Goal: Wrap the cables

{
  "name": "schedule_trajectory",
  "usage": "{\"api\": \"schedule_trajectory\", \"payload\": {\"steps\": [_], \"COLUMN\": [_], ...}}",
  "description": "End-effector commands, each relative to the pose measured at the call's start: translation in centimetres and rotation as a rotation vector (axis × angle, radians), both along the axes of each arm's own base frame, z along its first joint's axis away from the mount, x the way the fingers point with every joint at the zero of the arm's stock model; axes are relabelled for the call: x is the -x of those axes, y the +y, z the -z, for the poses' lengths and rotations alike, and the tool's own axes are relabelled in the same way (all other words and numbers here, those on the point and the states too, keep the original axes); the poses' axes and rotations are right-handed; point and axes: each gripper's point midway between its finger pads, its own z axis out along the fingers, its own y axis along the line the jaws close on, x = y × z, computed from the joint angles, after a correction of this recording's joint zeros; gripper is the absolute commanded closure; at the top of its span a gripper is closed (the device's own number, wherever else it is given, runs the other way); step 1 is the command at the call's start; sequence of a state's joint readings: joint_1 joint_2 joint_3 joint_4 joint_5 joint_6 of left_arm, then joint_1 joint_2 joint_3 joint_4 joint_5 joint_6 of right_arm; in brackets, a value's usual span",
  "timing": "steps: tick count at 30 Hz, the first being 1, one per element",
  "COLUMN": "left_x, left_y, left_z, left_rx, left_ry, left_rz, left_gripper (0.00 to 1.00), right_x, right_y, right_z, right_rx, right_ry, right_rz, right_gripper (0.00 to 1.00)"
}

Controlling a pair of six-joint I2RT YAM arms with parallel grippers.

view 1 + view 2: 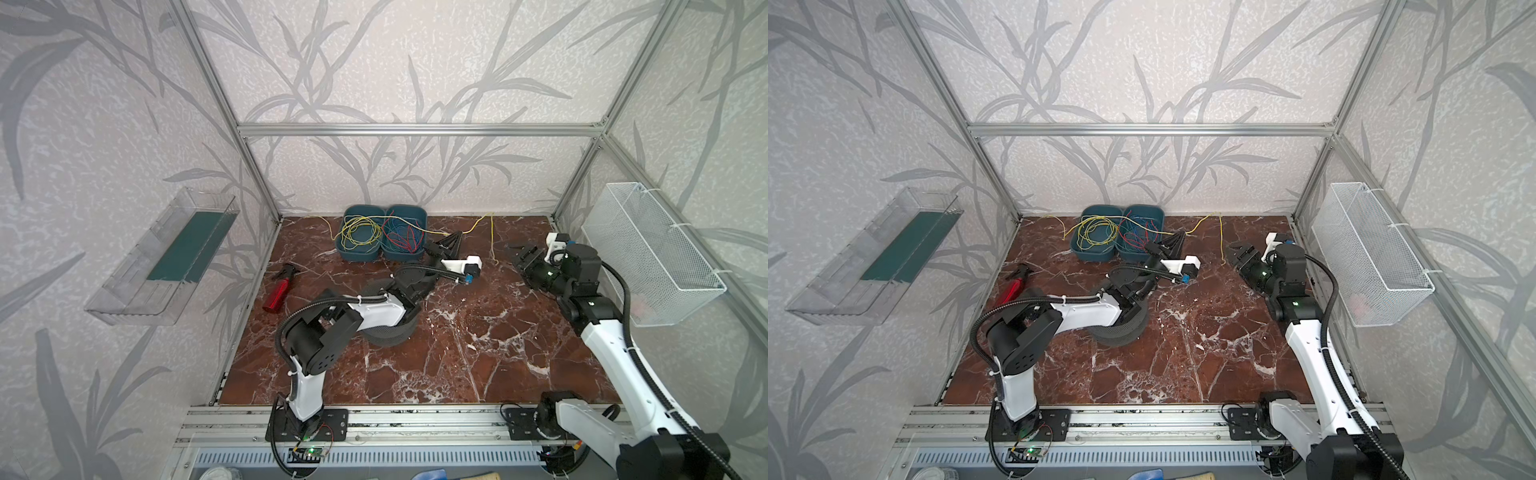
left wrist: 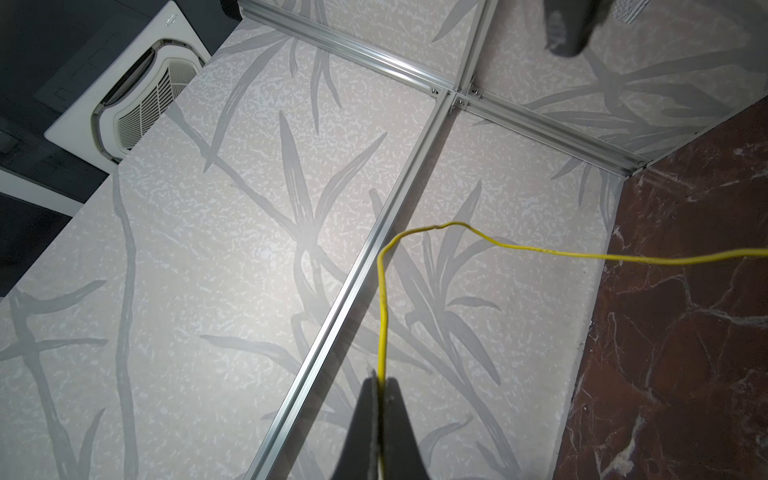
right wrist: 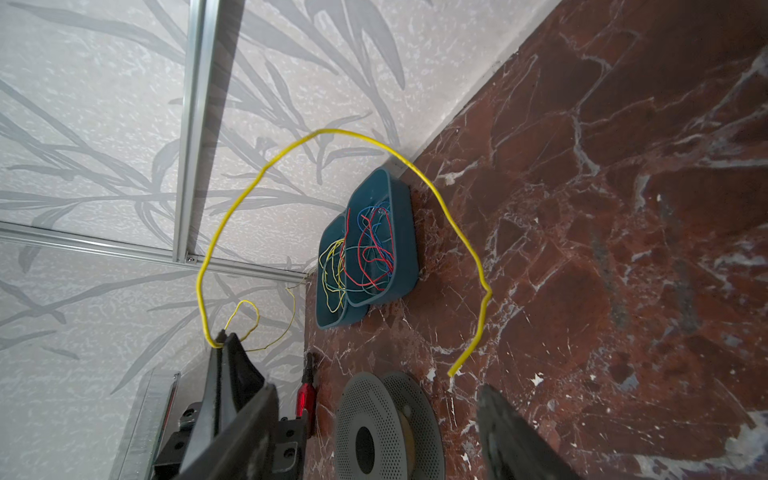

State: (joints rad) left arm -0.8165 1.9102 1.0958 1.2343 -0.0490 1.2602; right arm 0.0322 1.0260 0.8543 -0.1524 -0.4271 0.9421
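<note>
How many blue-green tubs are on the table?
2. The left tub sits by the back wall with yellow wires in it. The right tub is right beside it, holding red and blue wires. None seems hidden.

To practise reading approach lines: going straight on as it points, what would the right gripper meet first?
Likely the loose end of the yellow cable, hanging just ahead of the open right gripper; depth is unclear.
</note>
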Motion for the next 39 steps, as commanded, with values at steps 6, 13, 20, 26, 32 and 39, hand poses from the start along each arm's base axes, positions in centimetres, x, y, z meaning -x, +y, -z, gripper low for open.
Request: {"api": "schedule_trajectory", "payload": {"steps": [6, 13, 20, 26, 32, 39], "left_x": [0.4, 0.9, 1.8, 2.0, 1.5, -0.1], "left_y": [-1.0, -2.1, -2.8, -2.9, -2.2, -0.4], "left_z": [-1.4, -0.5, -0.6, -0.3, -0.6, -1.2], "left_rx": [0.036, 0.013, 0.01, 0.001, 0.021, 0.07], "left_ry": [-0.035, -0.018, -0.015, -0.01, -0.019, -0.02], "left_rz": [0.02, 0.051, 0.077, 0.073, 0.042, -0.013], "left_gripper": [1.0, 1.0, 1.0, 1.0, 0.87, 0.69], "right_x": [1.2, -0.8, -4.8, -5.5, -4.9, -3.3], "right_y": [5.0, 7.4, 8.0, 7.8, 3.6, -1.2], "right_z": [-5.2, -6.9, -5.8, -6.7, -7.0, -8.1], "right_rx": [0.077, 0.06, 0.054, 0.053, 0.066, 0.032], "right_ry": [-0.166, -0.208, -0.144, -0.167, -0.184, -0.216], "right_rz": [-0.177, -0.215, -0.177, -0.154, -0.026, 0.077], "right_gripper": [0.24, 0.23, 0.39, 1.0, 1.0, 1.0]}}
